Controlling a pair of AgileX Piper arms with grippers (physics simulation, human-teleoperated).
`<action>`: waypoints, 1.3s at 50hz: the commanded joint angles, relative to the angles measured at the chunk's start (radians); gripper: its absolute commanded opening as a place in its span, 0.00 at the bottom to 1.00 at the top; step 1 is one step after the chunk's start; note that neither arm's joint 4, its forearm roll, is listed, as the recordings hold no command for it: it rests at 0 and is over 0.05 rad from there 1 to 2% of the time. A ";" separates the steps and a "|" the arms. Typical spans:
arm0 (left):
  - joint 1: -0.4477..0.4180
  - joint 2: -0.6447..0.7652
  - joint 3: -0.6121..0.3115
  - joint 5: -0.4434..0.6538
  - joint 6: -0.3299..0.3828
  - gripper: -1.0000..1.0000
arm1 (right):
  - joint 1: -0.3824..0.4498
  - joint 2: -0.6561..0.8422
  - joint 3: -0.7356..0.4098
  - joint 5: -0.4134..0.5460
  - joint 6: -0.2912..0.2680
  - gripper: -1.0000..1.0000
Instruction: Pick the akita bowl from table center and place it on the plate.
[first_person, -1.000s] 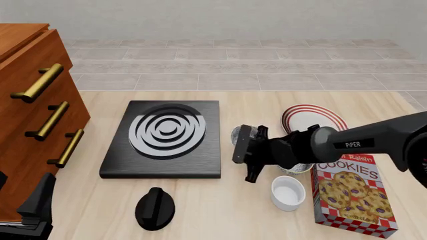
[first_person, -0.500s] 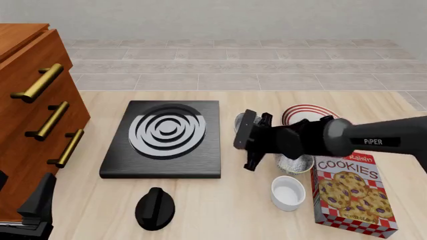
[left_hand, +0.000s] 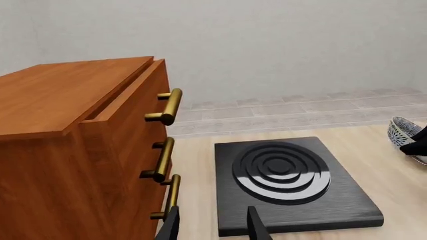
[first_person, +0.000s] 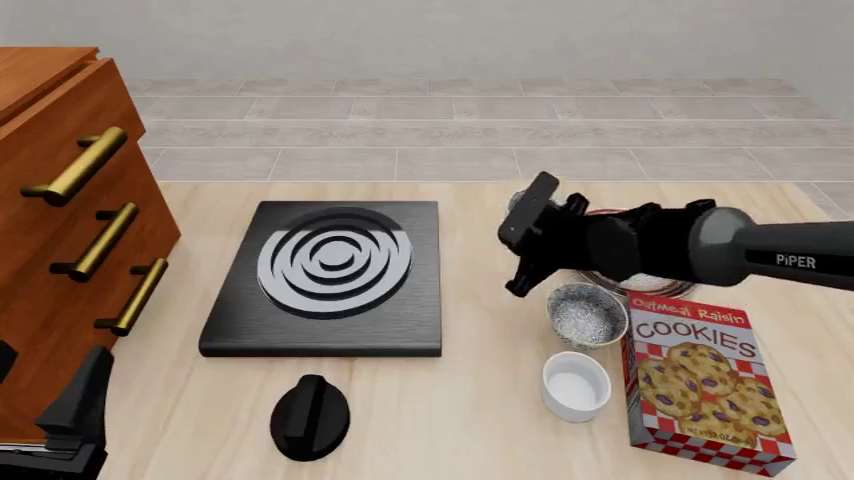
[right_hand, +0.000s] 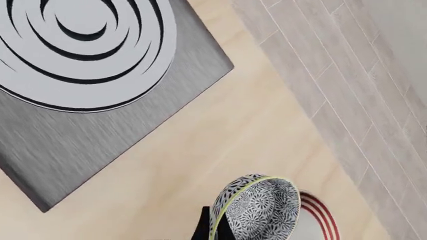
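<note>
My right gripper (first_person: 531, 240) is shut on the rim of the akita bowl (right_hand: 257, 207), a small speckled blue-grey bowl held tilted above the table. In the right wrist view the fingers (right_hand: 212, 225) clamp its rim, and the red-striped edge of the plate (right_hand: 315, 214) shows just beyond it. In the front view my right arm covers most of the plate and the gripper hides the bowl. The left wrist view catches the akita bowl (left_hand: 402, 131) at its far edge. My left gripper (left_hand: 212, 222) is open and empty, low at the near left by the cabinet.
A paler speckled bowl (first_person: 587, 313) and a white cup (first_person: 577, 387) stand on the table beside a cookies box (first_person: 701, 385). A black burner board (first_person: 320, 275) lies centre-left with a black knob (first_person: 310, 415) in front. A wooden drawer cabinet (first_person: 67, 220) fills the left.
My right gripper has carried the akita bowl up, back and to the right, from beside the burner board to just left of the plate. The paler bowl is now uncovered. The left arm is unmoved.
</note>
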 joint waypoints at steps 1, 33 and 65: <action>0.000 0.001 0.000 0.000 0.000 1.00 | -0.071 -0.009 -0.021 -0.002 0.058 0.00; -0.002 0.016 0.000 -0.005 0.002 1.00 | -0.312 0.026 -0.030 -0.030 0.136 0.00; -0.008 0.015 0.000 -0.005 0.014 1.00 | -0.409 0.124 -0.067 -0.019 0.169 0.00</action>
